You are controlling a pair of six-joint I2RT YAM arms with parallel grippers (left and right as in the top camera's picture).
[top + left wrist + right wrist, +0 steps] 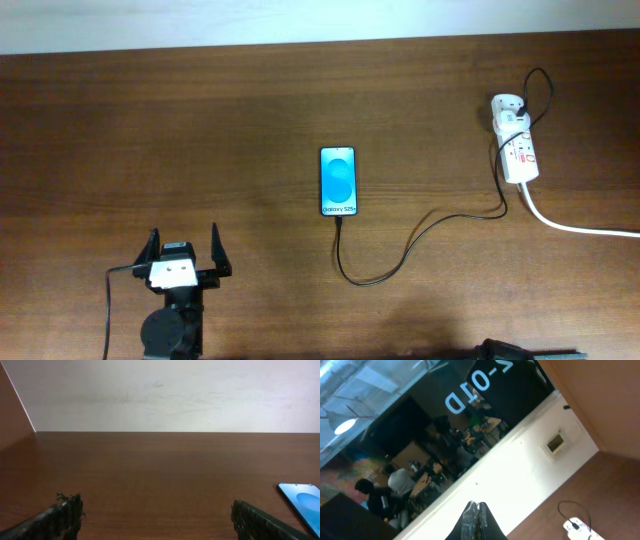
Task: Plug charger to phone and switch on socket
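Note:
The phone [338,181] lies flat mid-table with its blue screen lit; its corner shows in the left wrist view [302,502]. The thin black charger cable [400,262] runs from the phone's near end in a loop to the white socket strip [516,138] at the far right, also seen in the right wrist view [577,526]. The cable's tip sits at the phone's near edge. My left gripper [185,250] is open and empty at the near left, well apart from the phone. My right gripper [476,508] is shut and empty, pointing up at the wall.
A thick white cord [575,226] leaves the socket strip toward the right edge. A pale wall [160,395] bounds the table's far side. Part of the right arm [505,350] shows at the near edge.

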